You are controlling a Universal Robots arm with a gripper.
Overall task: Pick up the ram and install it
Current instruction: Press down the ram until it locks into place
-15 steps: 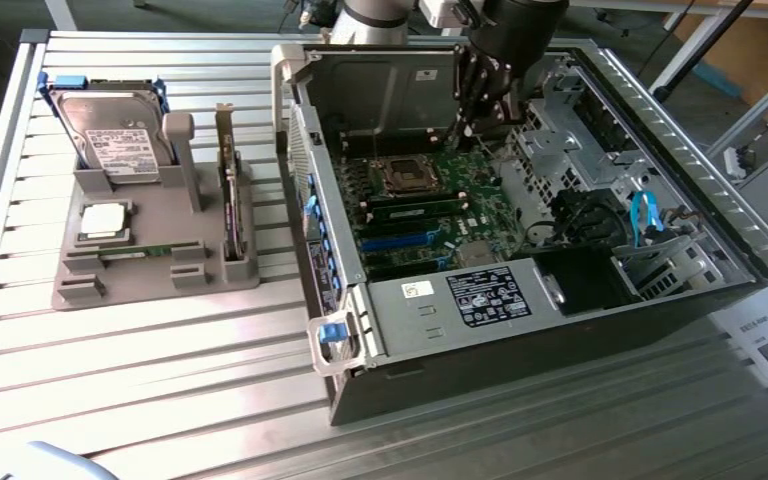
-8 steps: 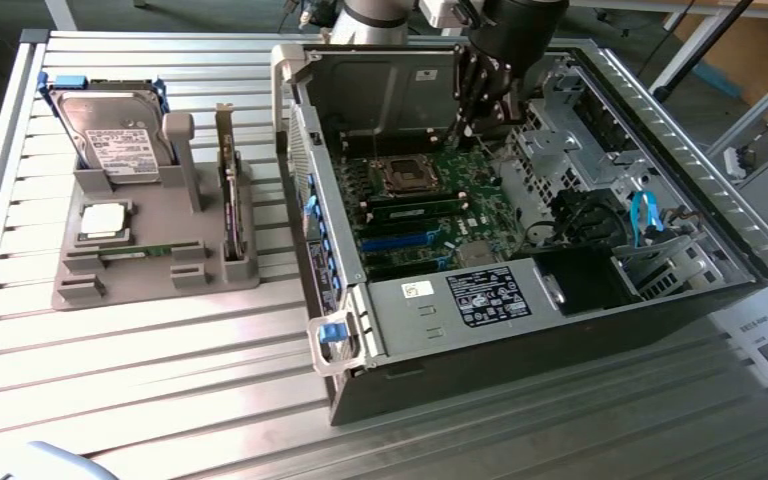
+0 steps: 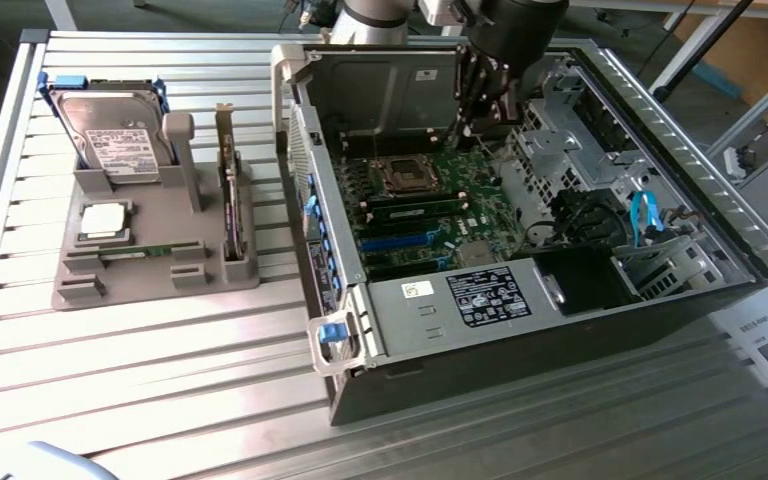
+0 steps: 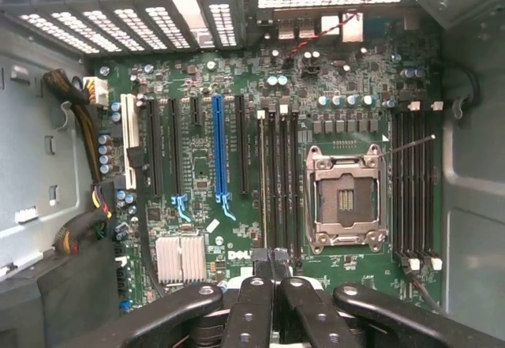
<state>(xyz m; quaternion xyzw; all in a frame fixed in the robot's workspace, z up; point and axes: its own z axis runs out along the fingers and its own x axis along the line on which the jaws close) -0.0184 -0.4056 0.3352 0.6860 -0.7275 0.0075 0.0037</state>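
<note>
Claw (image 3: 475,120) comes first: we see it clenched on nothing, fingers pressed together, hanging inside the open computer case (image 3: 357,300) over the motherboard (image 4: 197,166), near the empty processor socket (image 4: 346,198) and the long dark memory slots (image 4: 278,182). The ram (image 3: 137,251) stands on its long edge in the grey holder (image 3: 131,285) at the exterior view's left, well apart. We judge a clean pick needs the claw released and squared across the stick's faces.

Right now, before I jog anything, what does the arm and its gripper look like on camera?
The gripper is matte black, built from rounded linkage bars dotted with small round pivot holes and silver screw heads. In the exterior view its dark finger assembly hangs from a black cylindrical wrist body, below a pale grey-white arm segment. No markings are legible.
</note>
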